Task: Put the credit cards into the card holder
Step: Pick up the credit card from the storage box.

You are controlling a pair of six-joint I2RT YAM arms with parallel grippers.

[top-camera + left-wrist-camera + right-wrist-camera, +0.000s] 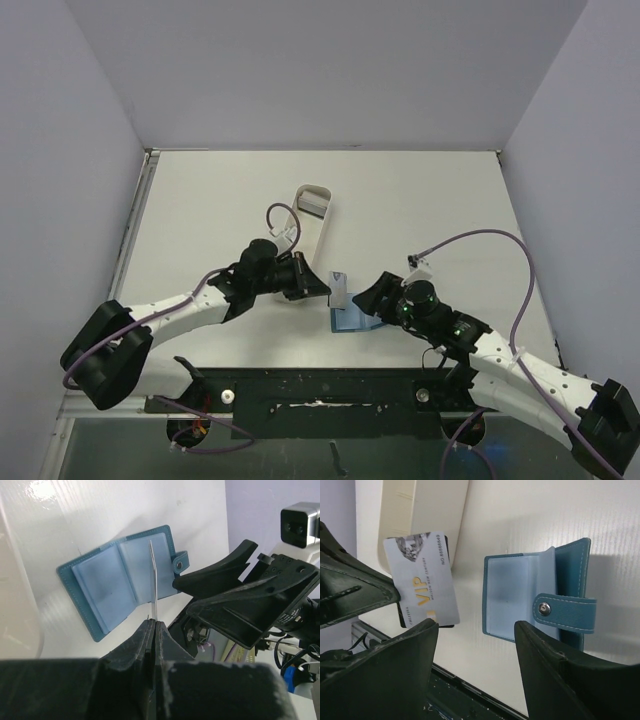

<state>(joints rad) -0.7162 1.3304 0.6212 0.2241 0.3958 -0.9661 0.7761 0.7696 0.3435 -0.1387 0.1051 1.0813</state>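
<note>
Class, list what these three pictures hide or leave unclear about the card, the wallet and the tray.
- Card: the left wrist view shows only its thin edge, so its face is unreadable there.
- Dark shape: in the right wrist view it is mostly covered by the card; a second card or not, cannot tell.
- Wallet: in the top view, partly under the right fingers.
- Tray: in the top view, the near end is behind the left arm; only a grey, card-like thing shows inside at the far end.

The white table point(420, 200) carries 2 things; a teal card holder point(350, 320) lies open near the front edge, clear pockets facing up; a long white tray point(317, 218) lies apart from it, farther back.
</note>
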